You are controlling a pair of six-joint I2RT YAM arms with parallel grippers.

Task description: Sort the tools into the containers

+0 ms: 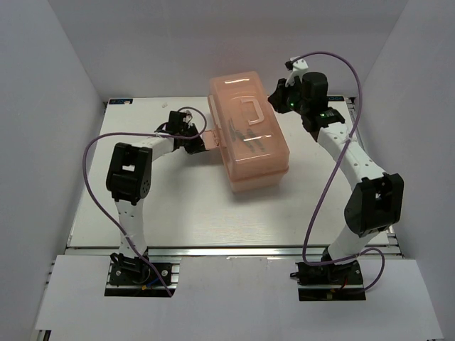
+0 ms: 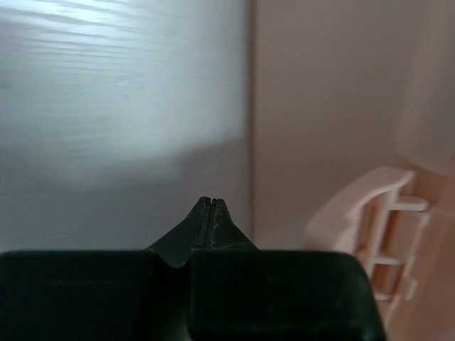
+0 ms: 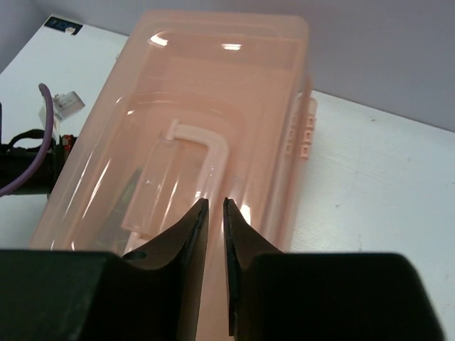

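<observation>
Toolbox (image 1: 259,176): translucent salmon-pink, lid down, standing on the white table (image 1: 178,206) toward the far middle, turned at a slight angle to the table's edges.
Lid handle (image 3: 206,145): lying flat in its recess on top of the lid.
Latch (image 1: 212,139): pink tab sticking out from the toolbox's left side, facing the left arm.
Tools (image 1: 250,138): only thin dark shapes seen through the lid, inside the toolbox; too faint to tell which tool is which, or which compartment.
Left hand (image 2: 206,204): shut tight, fingertips pressed together with nothing between them; low over the table, just beside the toolbox's left wall and the latch; touching or not, cannot tell.
Right hand (image 3: 213,202): fingers parted by a narrow slit only, holding nothing; raised above the far right end of the toolbox, pointing along the lid toward the lid handle, clear of the plastic.
</observation>
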